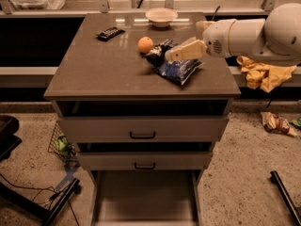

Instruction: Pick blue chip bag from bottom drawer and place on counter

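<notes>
The blue chip bag lies flat on the counter, right of centre, just right of an orange. My gripper reaches in from the right and hovers just over the bag's top edge. Its jaws stand apart; the lower finger lies across the bag and the bag rests on the counter by itself. The bottom drawer is pulled out below, and its flat floor shows nothing in it.
A white bowl stands at the counter's back edge and a small black wrapped bar at back left. A yellow cloth lies to the right. A tan snack bag is on the floor at right.
</notes>
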{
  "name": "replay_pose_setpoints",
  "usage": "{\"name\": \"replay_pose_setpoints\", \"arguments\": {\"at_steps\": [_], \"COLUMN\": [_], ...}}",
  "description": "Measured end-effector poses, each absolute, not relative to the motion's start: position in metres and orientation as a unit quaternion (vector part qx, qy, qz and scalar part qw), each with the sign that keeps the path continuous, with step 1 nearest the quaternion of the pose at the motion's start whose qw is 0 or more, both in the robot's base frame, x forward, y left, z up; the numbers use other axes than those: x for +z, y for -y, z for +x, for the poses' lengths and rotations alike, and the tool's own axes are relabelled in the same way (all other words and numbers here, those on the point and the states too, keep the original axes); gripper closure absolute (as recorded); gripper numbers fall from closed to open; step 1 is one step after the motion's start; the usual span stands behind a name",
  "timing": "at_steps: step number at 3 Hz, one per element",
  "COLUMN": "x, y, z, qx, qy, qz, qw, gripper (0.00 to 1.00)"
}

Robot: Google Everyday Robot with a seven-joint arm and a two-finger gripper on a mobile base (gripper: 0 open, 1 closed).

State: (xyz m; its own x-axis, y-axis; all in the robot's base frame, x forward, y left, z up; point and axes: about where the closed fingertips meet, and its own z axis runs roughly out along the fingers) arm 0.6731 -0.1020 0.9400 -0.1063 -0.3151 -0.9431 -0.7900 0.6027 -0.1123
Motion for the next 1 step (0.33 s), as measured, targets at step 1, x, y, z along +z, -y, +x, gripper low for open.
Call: {"name": "replay_pose_setpoints", "arguments": {"at_steps": [1], "x": [0.9400], "y": [0.1019], "z": [0.6731], "qx": [0.218], "qy": [-0.711], "qz": [-0.389], "qw": [0.544], "gripper": [0.00]}}
